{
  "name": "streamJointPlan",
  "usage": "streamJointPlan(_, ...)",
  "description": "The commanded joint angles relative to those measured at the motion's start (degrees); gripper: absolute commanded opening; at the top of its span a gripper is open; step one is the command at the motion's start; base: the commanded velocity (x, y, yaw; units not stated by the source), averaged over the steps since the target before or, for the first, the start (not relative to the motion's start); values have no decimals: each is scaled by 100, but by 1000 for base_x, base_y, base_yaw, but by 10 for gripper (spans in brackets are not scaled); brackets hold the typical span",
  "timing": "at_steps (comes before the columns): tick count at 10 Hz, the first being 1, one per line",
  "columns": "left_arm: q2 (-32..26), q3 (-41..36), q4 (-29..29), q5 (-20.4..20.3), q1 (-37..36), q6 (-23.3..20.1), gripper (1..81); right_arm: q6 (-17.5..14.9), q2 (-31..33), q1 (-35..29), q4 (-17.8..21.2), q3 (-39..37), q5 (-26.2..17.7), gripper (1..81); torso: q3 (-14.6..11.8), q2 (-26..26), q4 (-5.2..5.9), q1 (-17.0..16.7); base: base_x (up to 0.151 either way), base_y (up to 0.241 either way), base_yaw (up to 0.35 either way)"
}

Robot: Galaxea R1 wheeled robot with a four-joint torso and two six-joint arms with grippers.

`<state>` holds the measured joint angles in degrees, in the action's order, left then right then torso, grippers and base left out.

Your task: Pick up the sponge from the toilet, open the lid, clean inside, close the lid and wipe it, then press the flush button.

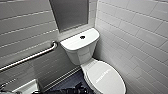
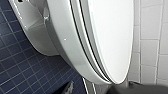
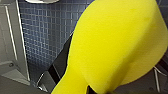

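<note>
Closest to me, the right gripper (image 3: 88, 89) is clamped on the sponge (image 3: 112, 45). The yellow foam pinches to a waist where it is gripped and bulges wide beyond that. The sponge is off the toilet (image 1: 82, 56) and up in the air, with the dark blue floor (image 3: 47, 32) behind it.

The left gripper (image 2: 97, 90) is open and empty. Its wrist camera is low beside the toilet's bowl (image 2: 60, 37), at about rim height. From there I see the lid (image 2: 112, 37) lying flat on the seat (image 2: 83, 47), and the seat lying on the bowl, with thin dark lines between the layers. The blue floor runs under the bowl on one side, and white wall tiles (image 2: 150, 50) stand just past the lid on the other.

In the head view, a dark part of the robot (image 1: 75, 88) sits just in front of the toilet. The lid is shut and covers the whole bowl, with faint grey lettering across its top.

Behind the bowl is the tank (image 1: 80, 45), and the flush button (image 1: 82, 37) is a small dark round spot in the middle of its top. The tiled wall stands close along the toilet's right side. To the toilet's left a metal bar (image 1: 30, 58) slants along the other tiled wall, its end near the tank. Above the tank, a flat grey panel (image 1: 70, 13) is set into the back wall.
</note>
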<state>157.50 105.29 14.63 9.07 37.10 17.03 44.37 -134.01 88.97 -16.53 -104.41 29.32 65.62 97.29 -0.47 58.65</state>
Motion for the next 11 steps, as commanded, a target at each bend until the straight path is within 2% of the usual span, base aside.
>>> streamJointPlan(1,115,-96,102,253,-637,28,811,-8,258,47,-166,80,-225,10,0,-5,0,-2,0,0,0)
streamJointPlan(2,185,-44,102,236,-647,28,811,-8,258,65,-166,62,-207,10,192,2,0,2,0,0,0)
streamJointPlan(3,264,18,102,192,-647,28,811,-8,258,82,-166,62,-137,10,24,-5,0,2,0,0,0)
streamJointPlan(6,616,493,128,271,-769,28,811,-8,249,65,-158,62,-137,10,173,-5,0,2,0,0,0)
streamJointPlan(9,976,764,207,280,-936,125,811,-8,241,82,-158,54,-128,10,166,-5,0,5,0,0,0)
streamJointPlan(11,1091,844,452,218,-989,352,811,27,206,82,-158,54,-128,10,166,-5,0,5,0,0,0)
